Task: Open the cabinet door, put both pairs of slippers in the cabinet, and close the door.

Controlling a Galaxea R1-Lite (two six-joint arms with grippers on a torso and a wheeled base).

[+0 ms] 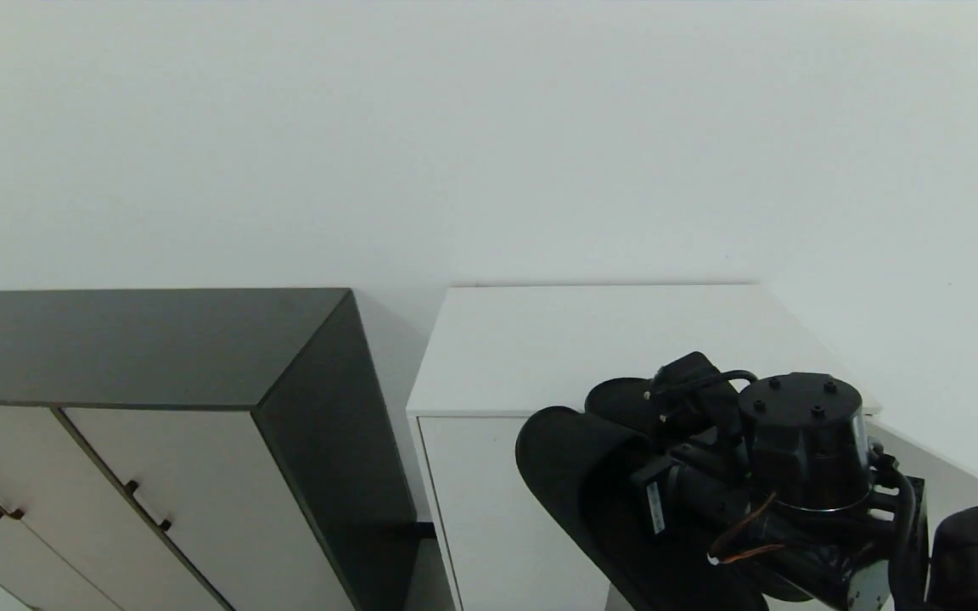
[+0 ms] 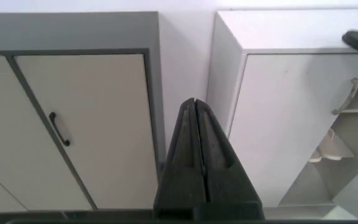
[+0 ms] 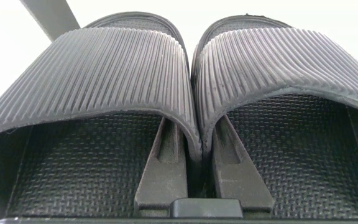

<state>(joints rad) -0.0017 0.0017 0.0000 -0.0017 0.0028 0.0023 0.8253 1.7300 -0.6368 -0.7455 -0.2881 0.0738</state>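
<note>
A pair of black ribbed slippers (image 3: 129, 74) hangs side by side, and my right gripper (image 3: 194, 155) is shut on their two inner strap edges. In the head view the black slippers (image 1: 574, 475) and right gripper (image 1: 667, 424) are held in front of the white cabinet (image 1: 574, 348), about level with its top edge. One white door (image 2: 284, 124) with a handle (image 2: 348, 96) faces me. Beside it the cabinet is open, showing shelves and a pale object (image 2: 331, 146) that may be slippers. My left gripper (image 2: 196, 106) is shut and empty, lower down, facing the gap between the two cabinets.
A dark cabinet (image 1: 141, 339) with beige doors (image 1: 166, 501) and dark handles stands left of the white one, with a narrow gap between them. A plain white wall runs behind both.
</note>
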